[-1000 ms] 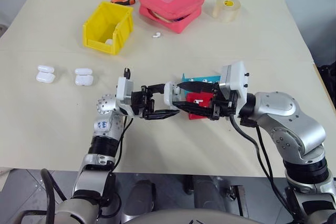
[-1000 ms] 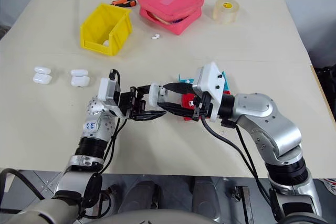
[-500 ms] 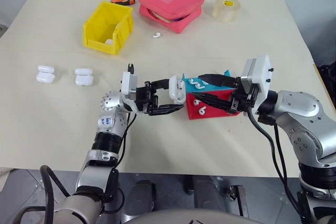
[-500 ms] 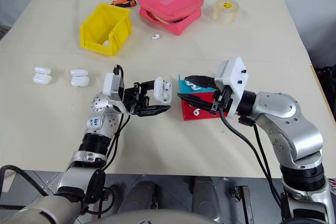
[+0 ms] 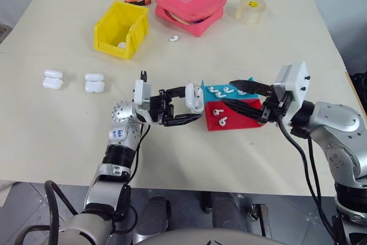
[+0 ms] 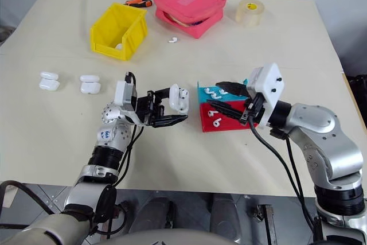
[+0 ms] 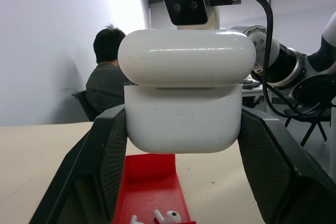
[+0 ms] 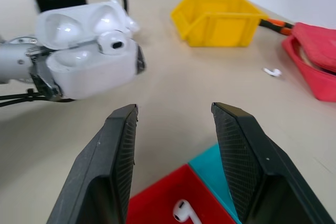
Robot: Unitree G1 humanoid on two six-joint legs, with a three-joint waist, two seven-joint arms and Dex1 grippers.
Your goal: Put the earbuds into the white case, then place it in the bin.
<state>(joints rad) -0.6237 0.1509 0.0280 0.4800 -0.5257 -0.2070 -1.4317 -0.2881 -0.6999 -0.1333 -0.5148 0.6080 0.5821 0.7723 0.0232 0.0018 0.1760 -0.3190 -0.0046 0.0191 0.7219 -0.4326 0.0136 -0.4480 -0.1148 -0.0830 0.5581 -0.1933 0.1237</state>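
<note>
Clearly the filling step is in hand: the left gripper (image 5: 184, 111) is clamped on the white case (image 5: 194, 97), holding it lid-up above the middle of the table (image 5: 57, 130), just beside the red tray (image 5: 232, 120); in the right wrist view one earbud already sits in a well of the open case while the other well looks unfilled, though I cannot be sure of that; the right gripper (image 5: 239, 97) hangs over the red tray and the blue tray (image 5: 206, 88), its jaws apart and nothing between them; loose earbuds (image 5: 222, 121) lie in both trays, below and a little ahead of those jaws, and one more earbud rests near the far edge of the table beside the pink pouch (image 5: 188, 5); the next move, as I judge it, calls for the right jaws to drop onto one earbud in a tray, pinch its stem cleanly, and carry it across to the empty well; after that the lid must close and the case go to the yellow bin (image 5: 121, 30), which stands well apart near the far left of the table; two other cases (image 5: 72, 81) lie near the left edge
</note>
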